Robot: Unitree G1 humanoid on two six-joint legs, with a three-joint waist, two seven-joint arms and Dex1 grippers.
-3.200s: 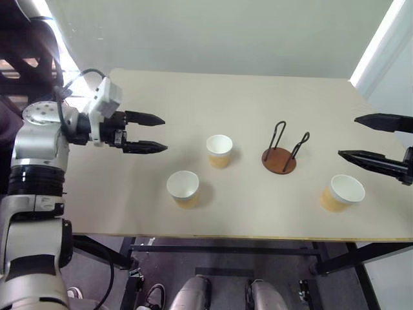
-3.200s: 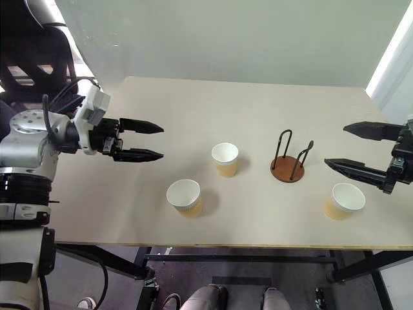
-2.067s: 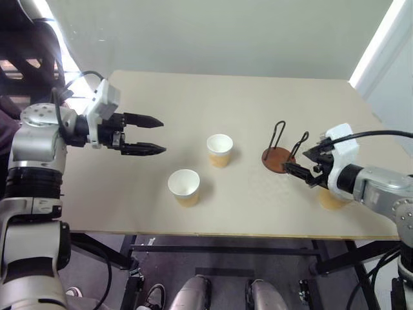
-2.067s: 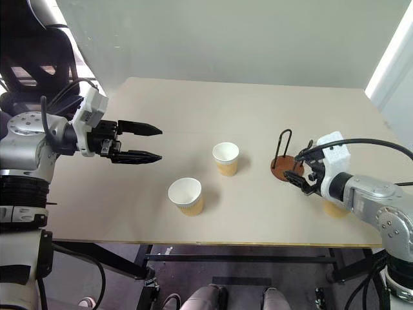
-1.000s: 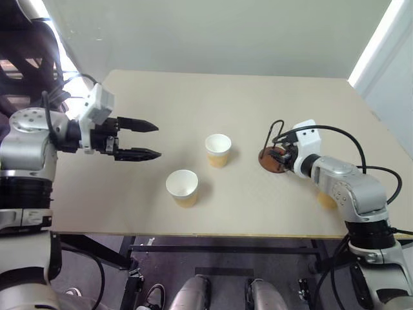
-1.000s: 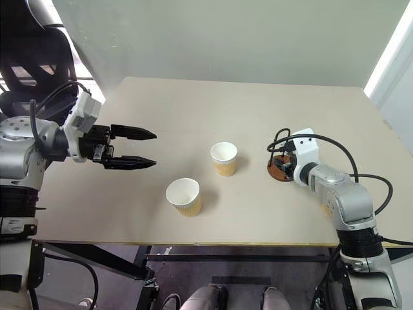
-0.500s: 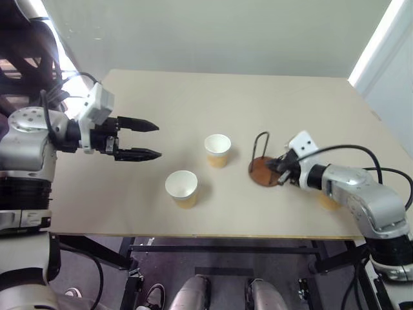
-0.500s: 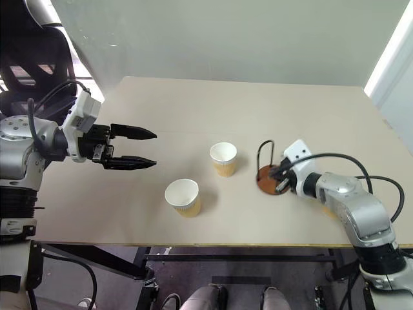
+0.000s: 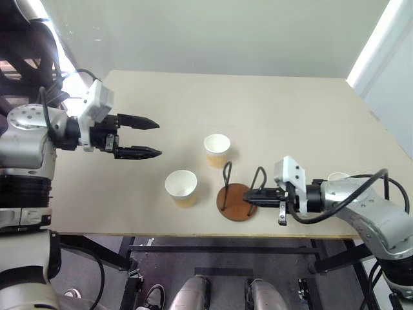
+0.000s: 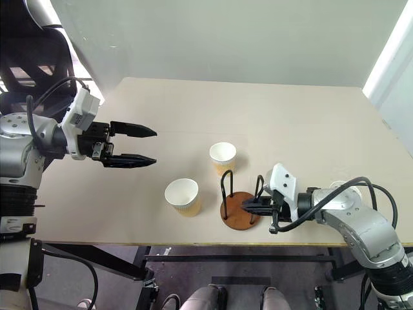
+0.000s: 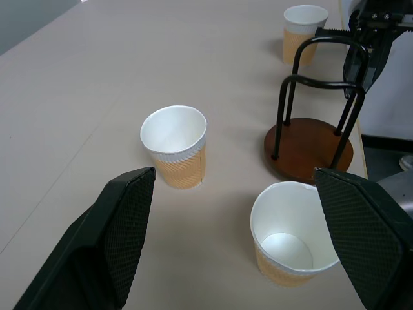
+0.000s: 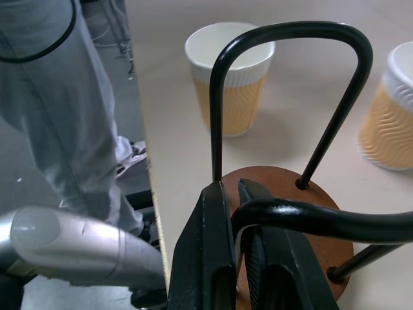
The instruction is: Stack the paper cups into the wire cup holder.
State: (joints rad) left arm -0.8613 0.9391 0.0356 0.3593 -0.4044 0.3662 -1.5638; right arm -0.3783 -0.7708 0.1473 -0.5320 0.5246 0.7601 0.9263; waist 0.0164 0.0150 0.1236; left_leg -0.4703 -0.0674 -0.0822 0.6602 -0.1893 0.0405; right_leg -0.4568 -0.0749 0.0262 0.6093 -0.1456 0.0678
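At the lower centre of the head view, the wire cup holder (image 9: 237, 194) is being gripped by one wire loop in the closed right gripper (image 9: 253, 200); it should be kept level and set clear of the table (image 9: 284, 110) edge. The two paper cups (image 9: 182, 187) just left of and above it are being left untouched, a third (image 11: 303, 22) is standing farther right, and at left the left gripper (image 9: 153, 137) is being held wide open and empty.

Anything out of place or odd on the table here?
The wire cup holder sits close to the table's near edge, the right gripper shut on one of its wire loops. All three paper cups stand upright; nothing spilled.
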